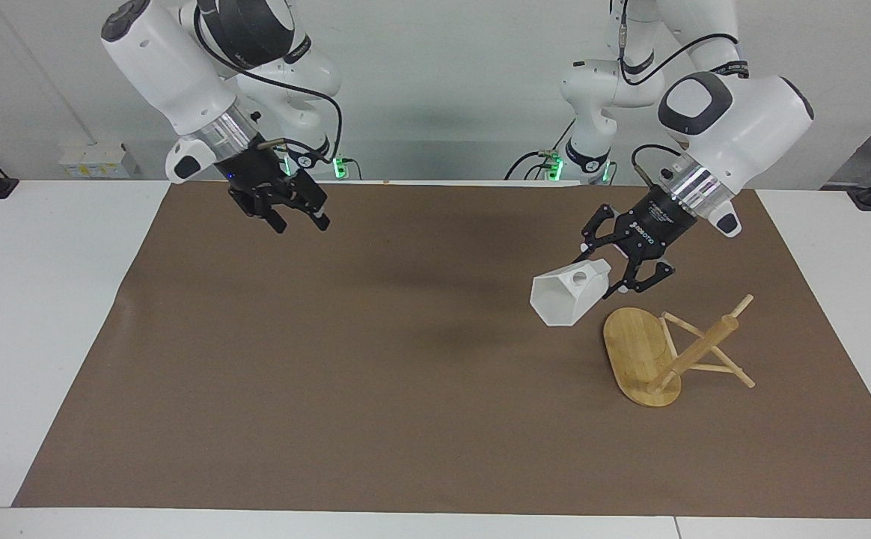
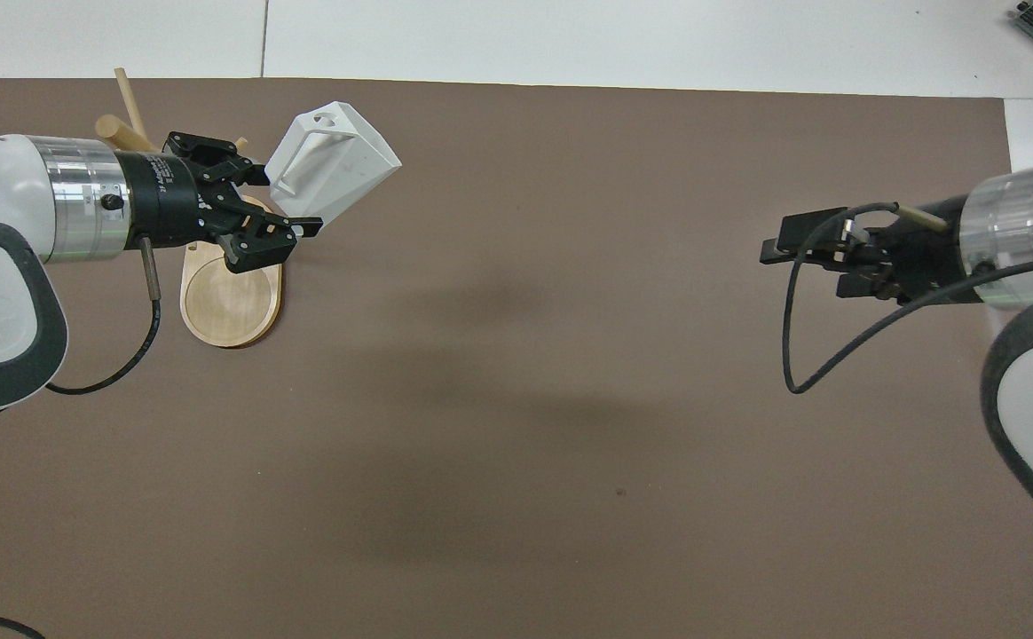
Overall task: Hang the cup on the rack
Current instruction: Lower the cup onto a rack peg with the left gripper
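Left gripper (image 1: 615,278) shut tight on cup (image 1: 564,298), pinching narrow bottom end. Cup up in air, tipped, mouth pointing down and away from gripper, handle (image 1: 581,277) with hole on top. Cup over brown mat (image 1: 331,374), just beside rack (image 1: 641,352), toward left arm's end of table.

Right gripper (image 1: 302,223) wide, holding nothing, moving fast away toward right arm's end.

Cup looks hard, light, smooth, maybe slippery; could chip. Flat sides good for pinching; keep handle hole free for peg.

Word "ROBOTIQ" on left gripper.
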Controlling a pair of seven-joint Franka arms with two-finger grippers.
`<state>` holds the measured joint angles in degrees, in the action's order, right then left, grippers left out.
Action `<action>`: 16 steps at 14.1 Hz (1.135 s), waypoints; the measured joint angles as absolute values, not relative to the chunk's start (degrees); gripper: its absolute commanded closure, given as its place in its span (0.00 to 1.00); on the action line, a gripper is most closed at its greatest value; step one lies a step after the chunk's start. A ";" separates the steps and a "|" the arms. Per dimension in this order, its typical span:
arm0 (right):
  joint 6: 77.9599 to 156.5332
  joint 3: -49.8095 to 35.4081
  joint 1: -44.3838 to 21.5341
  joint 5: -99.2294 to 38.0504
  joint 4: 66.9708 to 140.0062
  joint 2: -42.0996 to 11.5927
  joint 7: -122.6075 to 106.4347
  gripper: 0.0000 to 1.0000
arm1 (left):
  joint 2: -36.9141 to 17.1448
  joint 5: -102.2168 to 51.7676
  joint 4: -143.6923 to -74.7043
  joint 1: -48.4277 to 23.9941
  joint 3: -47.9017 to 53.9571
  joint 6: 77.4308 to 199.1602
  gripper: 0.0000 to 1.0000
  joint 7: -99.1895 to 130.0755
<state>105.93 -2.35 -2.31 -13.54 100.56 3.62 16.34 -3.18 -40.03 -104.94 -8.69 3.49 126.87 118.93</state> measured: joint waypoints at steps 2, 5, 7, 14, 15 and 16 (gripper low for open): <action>105.90 -2.52 -2.31 -3.15 100.74 4.78 12.97 0.00 | -3.18 -40.01 -106.10 -8.72 3.53 129.64 1.00 122.27; 106.28 -2.47 -0.03 1.77 100.91 4.83 6.32 0.00 | -3.19 -39.99 -107.88 -8.71 3.49 133.68 1.00 126.79; 106.91 -2.43 3.08 1.85 101.10 4.82 -0.33 0.00 | -3.19 -39.99 -109.57 -8.59 3.21 135.25 1.00 128.59; 106.15 -2.73 6.31 1.84 102.65 4.90 -4.91 0.00 | -3.10 -39.99 -112.80 -5.60 2.76 136.67 1.00 137.21; 105.34 -2.85 6.25 1.84 102.81 4.99 -4.91 0.00 | -3.07 -39.99 -113.03 -5.19 2.73 136.67 1.00 137.97; 104.47 -2.96 6.15 1.84 102.94 5.15 -4.91 0.00 | -3.06 -39.99 -113.24 -4.88 2.73 136.67 1.00 138.73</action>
